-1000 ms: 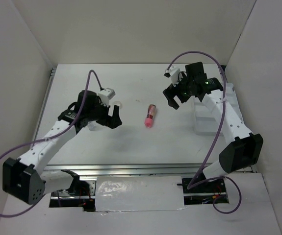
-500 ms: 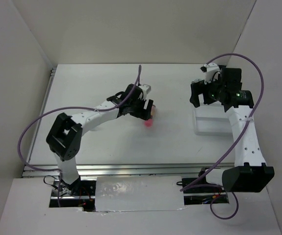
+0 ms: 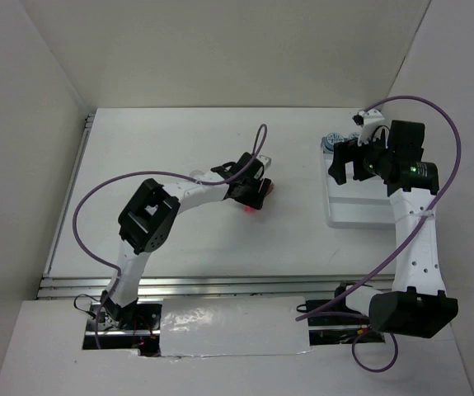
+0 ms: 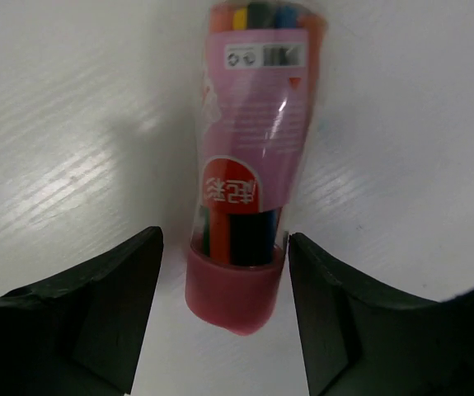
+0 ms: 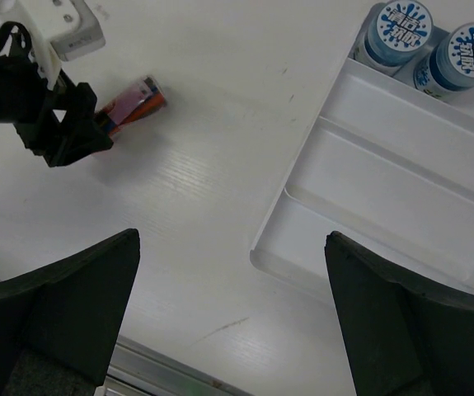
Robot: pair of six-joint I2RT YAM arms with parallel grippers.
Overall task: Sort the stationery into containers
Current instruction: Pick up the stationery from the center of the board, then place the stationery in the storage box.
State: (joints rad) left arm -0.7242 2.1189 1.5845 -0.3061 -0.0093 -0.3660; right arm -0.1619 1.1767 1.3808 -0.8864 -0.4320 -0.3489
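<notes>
The closing left hand (image 4: 222, 276) is straddling only the cap end of the pink tube (image 4: 253, 157), risking it rolling free across the tabletop (image 4: 401, 124).

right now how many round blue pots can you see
2: one blue pot and a second blue pot, side by side at one end of the white tray. More could be hidden from these views.

Tally, standing at the table.

- Pink clear-plastic tube of coloured pens (image 4: 249, 165): one, just off centre toward 12 o'clock.
- Round blue-lidded plastic pots (image 5: 399, 25): two, the second pot (image 5: 467, 51) right beside the first, at 2 o'clock.
- Flat white plastic compartment tray (image 5: 385, 177): one, at 3 o'clock.
- White robot arms (image 3: 414, 223): two.
</notes>
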